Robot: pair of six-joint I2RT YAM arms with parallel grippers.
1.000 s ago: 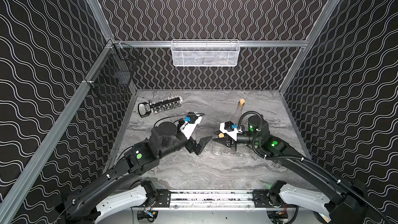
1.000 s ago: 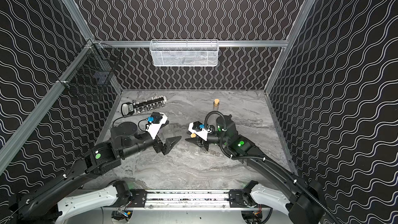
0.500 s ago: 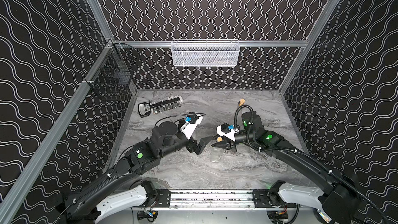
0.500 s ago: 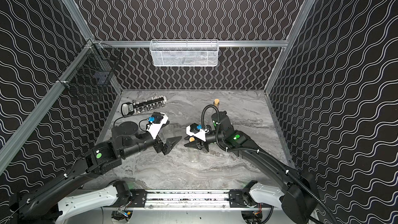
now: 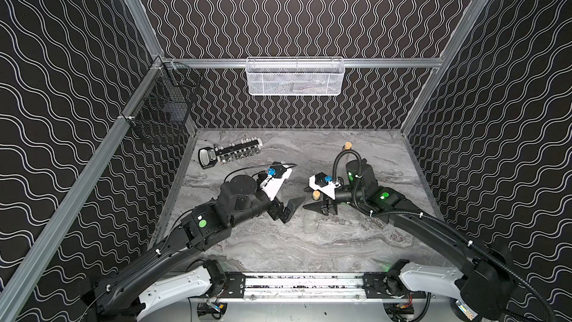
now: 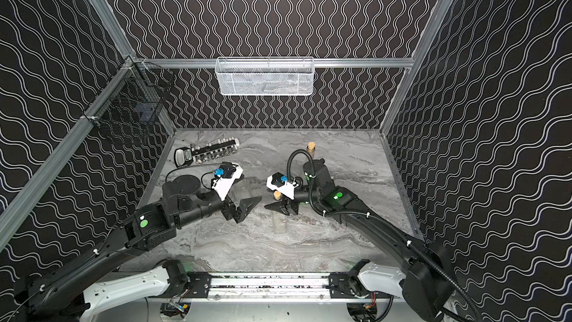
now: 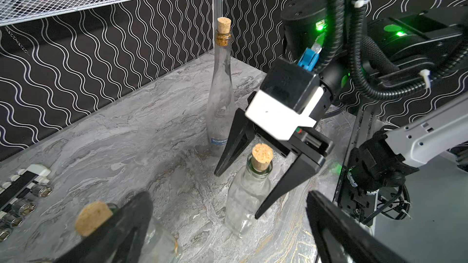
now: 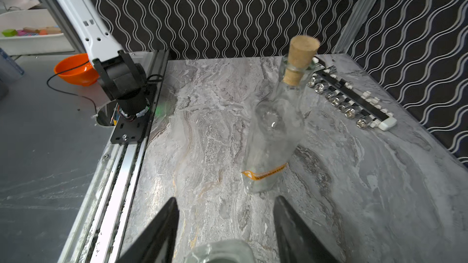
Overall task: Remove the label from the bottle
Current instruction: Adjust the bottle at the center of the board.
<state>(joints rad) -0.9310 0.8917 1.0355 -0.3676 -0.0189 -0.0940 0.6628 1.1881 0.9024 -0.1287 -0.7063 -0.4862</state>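
The right gripper (image 7: 238, 194) stands spread astride the short corked bottle (image 7: 247, 198), which is upright mid-way on the marble top (image 5: 340, 243). The left gripper (image 5: 292, 210) gapes wide, with a second bottle (image 8: 273, 127) bearing an orange label (image 8: 264, 173) just beside one of its fingers. A tall bottle (image 7: 220, 92) stands behind, and a socket rail (image 5: 235, 153) lies well apart.

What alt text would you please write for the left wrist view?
The right end effector hangs open around a small corked glass bottle on a marble table. A tall corked bottle with a blue label stands behind it.

The right gripper (image 7: 236, 196) flanks the short corked bottle (image 7: 247, 194) with spread fingers (image 7: 235, 142).
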